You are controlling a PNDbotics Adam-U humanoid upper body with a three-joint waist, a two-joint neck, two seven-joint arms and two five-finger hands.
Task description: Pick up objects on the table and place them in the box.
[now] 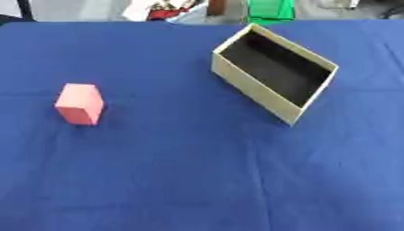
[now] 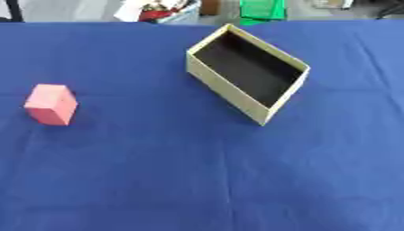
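Observation:
A pink block (image 1: 80, 103) stands on the blue tablecloth (image 1: 181, 171) at the left. To the right and farther back sits an open beige box (image 1: 254, 84), turned at an angle, its dark inside holding nothing that I can see. Neither of my hands shows in either view.
The blue cloth covers the whole table. Beyond the far edge lie a green object (image 1: 271, 10) and some red and white clutter (image 1: 162, 9).

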